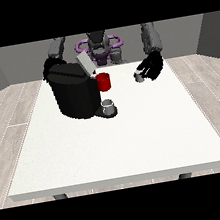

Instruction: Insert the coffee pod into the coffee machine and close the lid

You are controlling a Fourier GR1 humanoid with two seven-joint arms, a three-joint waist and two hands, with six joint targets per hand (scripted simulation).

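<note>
black coffee machine [74, 95]; red holder [104, 81]; seemingly grey cup [109, 105]; white table [117, 141]

No text, label, brand, number or sign can be read anywhere. The black coffee machine [74, 95] at the far left of the counter [118, 146] shows plain faces, the red part [104, 81] on its right side is unmarked, and the small grey cup [109, 105] beneath carries no print.

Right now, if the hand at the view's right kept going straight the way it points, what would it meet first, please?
The hand at the view's right points toward the view's left. It already holds the small grey pod; beyond that, the red cup by the coffee machine looks first, though depth is unclear.
</note>
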